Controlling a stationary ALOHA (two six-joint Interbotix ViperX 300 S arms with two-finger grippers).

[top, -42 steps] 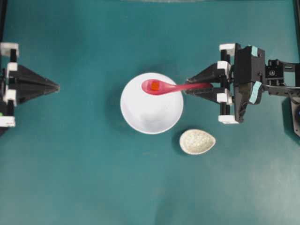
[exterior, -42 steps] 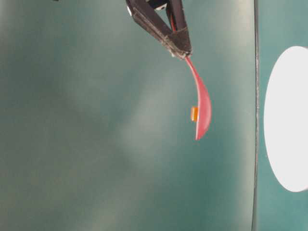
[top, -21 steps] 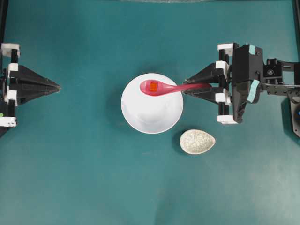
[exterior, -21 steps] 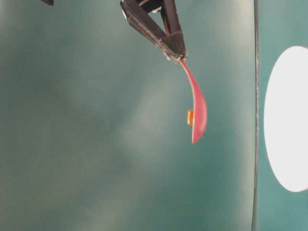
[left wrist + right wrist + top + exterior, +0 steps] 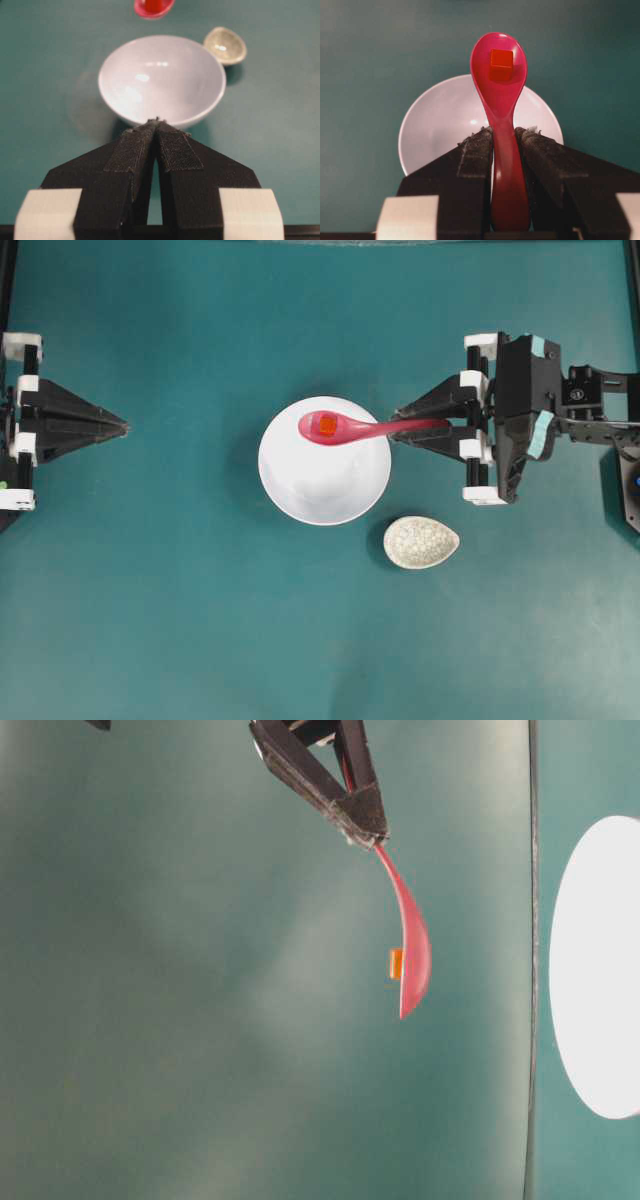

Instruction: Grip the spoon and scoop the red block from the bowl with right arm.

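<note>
At the far left of the overhead view, the left gripper (image 5: 122,425) rests with its fingers (image 5: 172,147) closed together to a point, holding nothing, well apart from the bowl (image 5: 325,485). The white bowl stands in the middle of the teal surface (image 5: 180,600). Above its far part hangs the scoop of the pink-red spoon (image 5: 345,427), and the red block (image 5: 326,424) lies inside that scoop. In the table-level view the spoon is clearly lifted off the bowl. The handle runs to the right, where the fingers (image 5: 475,150) of the right gripper (image 5: 400,430) are clamped on it from both sides. Near the bowl, to the right and nearer, a small speckled spoon rest (image 5: 421,542) lies on the surface.
</note>
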